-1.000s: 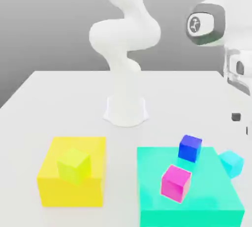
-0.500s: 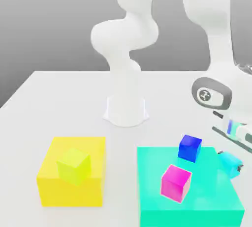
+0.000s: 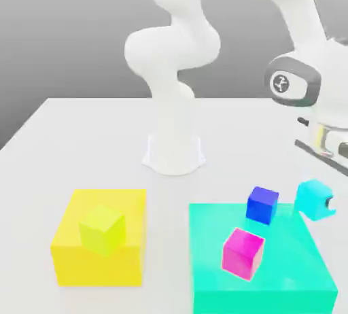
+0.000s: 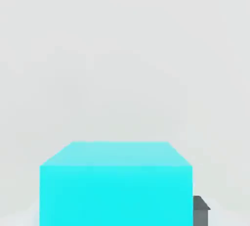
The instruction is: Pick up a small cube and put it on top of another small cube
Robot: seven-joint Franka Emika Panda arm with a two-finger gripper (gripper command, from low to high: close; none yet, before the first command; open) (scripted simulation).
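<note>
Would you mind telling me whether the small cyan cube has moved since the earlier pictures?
Yes. The small cyan cube has risen: it now sits level with the blue cube, above the teal block's far corner.

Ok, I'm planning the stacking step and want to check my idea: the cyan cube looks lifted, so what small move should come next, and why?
Probably carry the cyan cube sideways toward the exterior view's left, over the blue cube. The cyan cube appears held clear of the table in the end effector, at about the blue cube's height and just beside it, so a little more lift first may be wise to clear its top.
</note>
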